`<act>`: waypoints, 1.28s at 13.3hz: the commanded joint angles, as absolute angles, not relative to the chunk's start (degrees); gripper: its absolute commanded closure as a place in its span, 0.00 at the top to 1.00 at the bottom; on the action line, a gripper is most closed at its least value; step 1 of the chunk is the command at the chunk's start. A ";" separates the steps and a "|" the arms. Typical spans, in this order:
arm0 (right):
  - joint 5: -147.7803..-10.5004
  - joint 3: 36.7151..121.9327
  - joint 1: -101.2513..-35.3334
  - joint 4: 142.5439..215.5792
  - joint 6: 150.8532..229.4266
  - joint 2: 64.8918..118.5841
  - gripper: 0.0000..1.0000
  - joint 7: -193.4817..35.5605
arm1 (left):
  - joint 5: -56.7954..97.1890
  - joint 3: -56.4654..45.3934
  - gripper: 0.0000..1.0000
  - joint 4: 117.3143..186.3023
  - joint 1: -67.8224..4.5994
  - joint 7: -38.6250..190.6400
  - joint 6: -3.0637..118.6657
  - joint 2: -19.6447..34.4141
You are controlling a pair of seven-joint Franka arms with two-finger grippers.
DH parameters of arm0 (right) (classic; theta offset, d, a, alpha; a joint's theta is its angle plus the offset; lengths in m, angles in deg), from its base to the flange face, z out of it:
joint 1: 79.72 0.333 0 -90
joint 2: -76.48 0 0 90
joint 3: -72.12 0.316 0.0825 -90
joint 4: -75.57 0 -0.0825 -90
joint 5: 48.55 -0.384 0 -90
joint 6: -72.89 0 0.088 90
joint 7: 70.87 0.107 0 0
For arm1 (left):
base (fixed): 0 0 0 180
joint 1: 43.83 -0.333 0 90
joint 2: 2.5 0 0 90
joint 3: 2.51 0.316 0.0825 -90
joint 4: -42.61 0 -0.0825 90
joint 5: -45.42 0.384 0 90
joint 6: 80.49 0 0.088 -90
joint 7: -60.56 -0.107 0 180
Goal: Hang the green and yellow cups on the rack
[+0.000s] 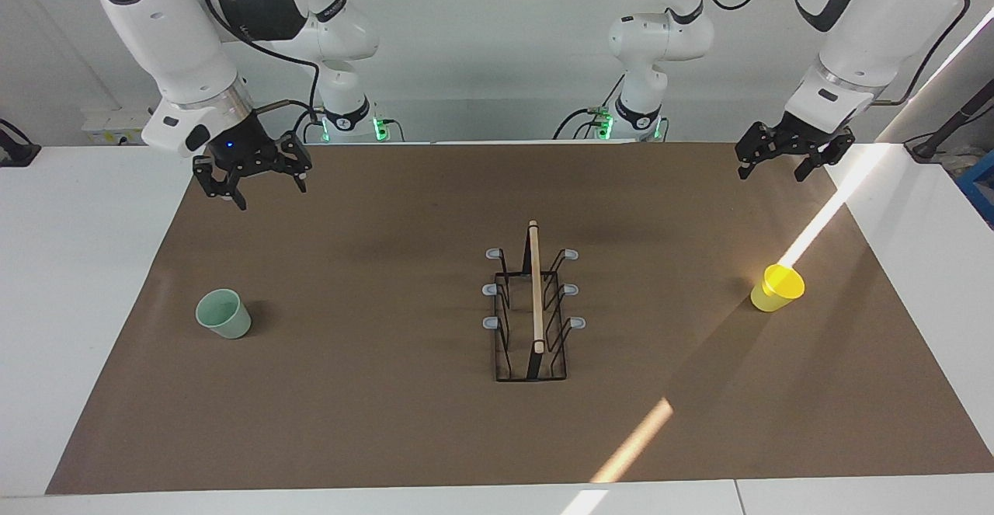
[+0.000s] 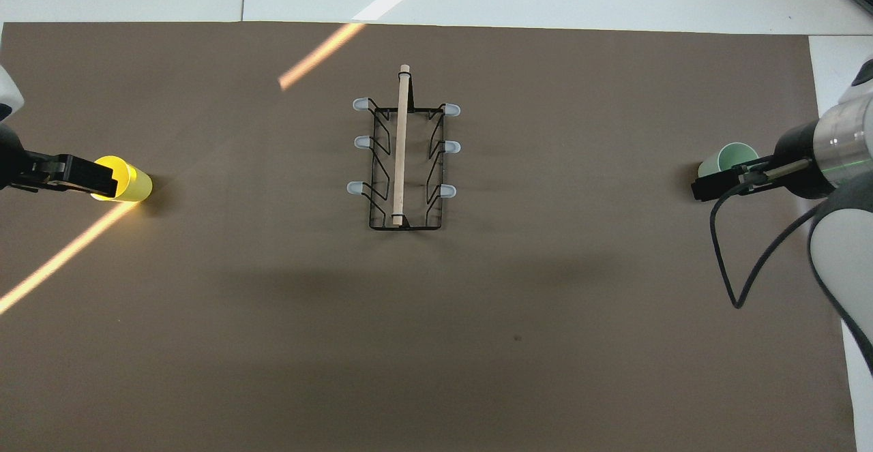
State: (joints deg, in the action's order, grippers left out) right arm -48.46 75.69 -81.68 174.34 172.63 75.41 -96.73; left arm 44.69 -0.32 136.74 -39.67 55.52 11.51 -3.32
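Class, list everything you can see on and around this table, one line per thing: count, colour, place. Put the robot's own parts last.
Green cup: one, pale mint green, upright on the mat toward the right arm's end of the table.
Yellow cup: one, bright yellow, on the mat toward the left arm's end, in a streak of sunlight.
Rack: one, black wire with a light wooden rod on top and six grey-tipped pegs, mid-mat between the cups, nothing hung on it.
Mat: one, brown, covering the white table.
Right gripper: one, black, jaws open, raised above the mat's edge.
Left gripper: one, black, jaws open, raised above the mat's edge.
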 commanded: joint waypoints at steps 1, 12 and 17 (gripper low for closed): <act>-42.68 75.81 -82.09 175.77 173.18 74.11 1.00 -105.47 | 44.72 -0.14 1.00 139.55 -39.52 56.26 13.63 -5.31; -30.36 75.90 -81.83 180.86 178.71 72.44 1.00 -128.07 | 41.11 0.39 1.00 130.25 -44.35 56.78 19.78 10.14; -25.01 76.34 -81.30 180.69 176.70 72.27 1.00 -130.71 | 34.79 2.41 1.00 122.26 -47.69 68.81 21.90 19.80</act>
State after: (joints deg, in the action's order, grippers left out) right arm -27.65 75.99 -80.91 178.69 176.87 73.94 -127.73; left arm 36.51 2.17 128.59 -46.43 64.69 22.87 14.60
